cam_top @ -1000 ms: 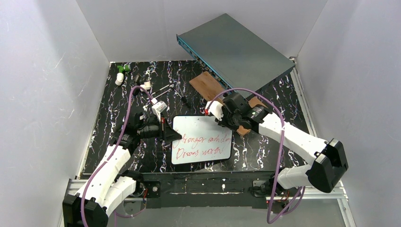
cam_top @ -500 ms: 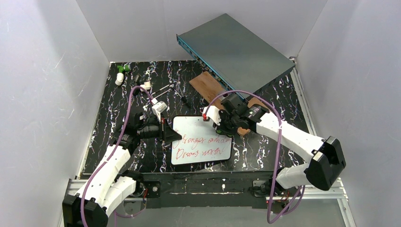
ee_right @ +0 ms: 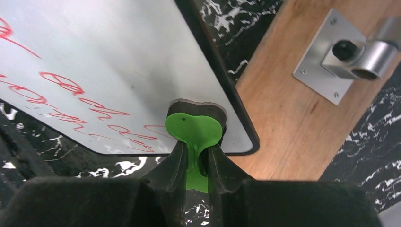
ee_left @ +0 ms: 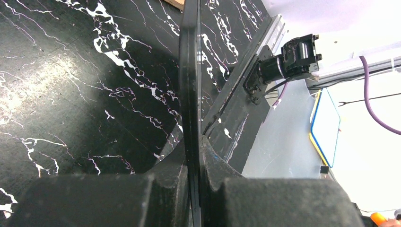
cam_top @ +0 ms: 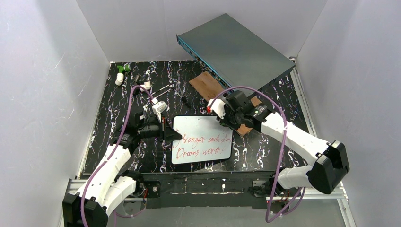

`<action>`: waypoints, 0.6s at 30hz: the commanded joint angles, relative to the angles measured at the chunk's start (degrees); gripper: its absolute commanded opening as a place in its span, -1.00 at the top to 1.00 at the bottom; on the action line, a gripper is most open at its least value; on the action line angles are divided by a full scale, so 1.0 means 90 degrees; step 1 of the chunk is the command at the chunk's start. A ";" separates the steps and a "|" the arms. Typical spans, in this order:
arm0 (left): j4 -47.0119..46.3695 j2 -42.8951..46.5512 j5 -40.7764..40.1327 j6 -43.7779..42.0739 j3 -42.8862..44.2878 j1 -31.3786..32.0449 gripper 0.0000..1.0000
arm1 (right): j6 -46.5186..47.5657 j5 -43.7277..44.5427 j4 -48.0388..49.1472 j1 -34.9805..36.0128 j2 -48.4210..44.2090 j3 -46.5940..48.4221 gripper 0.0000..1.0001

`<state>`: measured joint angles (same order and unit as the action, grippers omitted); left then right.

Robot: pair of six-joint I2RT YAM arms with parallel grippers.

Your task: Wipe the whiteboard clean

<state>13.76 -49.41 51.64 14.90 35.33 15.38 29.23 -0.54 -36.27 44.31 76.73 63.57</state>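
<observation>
Bottom centre, the small flat white black-rimmed whiteboard [cam_top: 202, 142] with red handwriting is clamped at its left rim by the closed left end effector [cam_top: 173, 135]. It is judged light, stiff and slippery. A green dark-padded eraser [ee_right: 194, 124] is pinched by the right end effector [ee_right: 194, 158] at its upper right corner. Beyond, the black marbled counter [cam_top: 118, 109] is walled in white.

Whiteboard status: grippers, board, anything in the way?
Left gripper shut on whiteboard edge. Right gripper shut on green eraser, at board's corner. Red writing unwiped. Wooden plank beside that corner.
</observation>
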 commanded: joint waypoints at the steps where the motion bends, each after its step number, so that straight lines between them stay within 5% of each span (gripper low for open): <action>1: 0.0327 0.0026 0.0027 -0.0698 0.0093 0.0173 1.00 | 0.0246 0.0335 0.0500 -0.0269 -0.0407 -0.0502 0.97; 10: 0.0327 0.0050 0.0029 -0.0698 0.0098 0.0174 1.00 | 0.0274 -0.1192 -0.0020 -0.0113 -0.0264 -0.0375 0.97; 18: 0.0336 0.0040 -0.0003 -0.0708 0.0097 0.0170 1.00 | 0.0002 -0.0470 0.0060 -0.0013 0.0080 0.0403 0.97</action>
<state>14.37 -49.36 51.94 14.50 35.40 15.88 30.65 -7.73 -39.24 44.05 76.86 63.05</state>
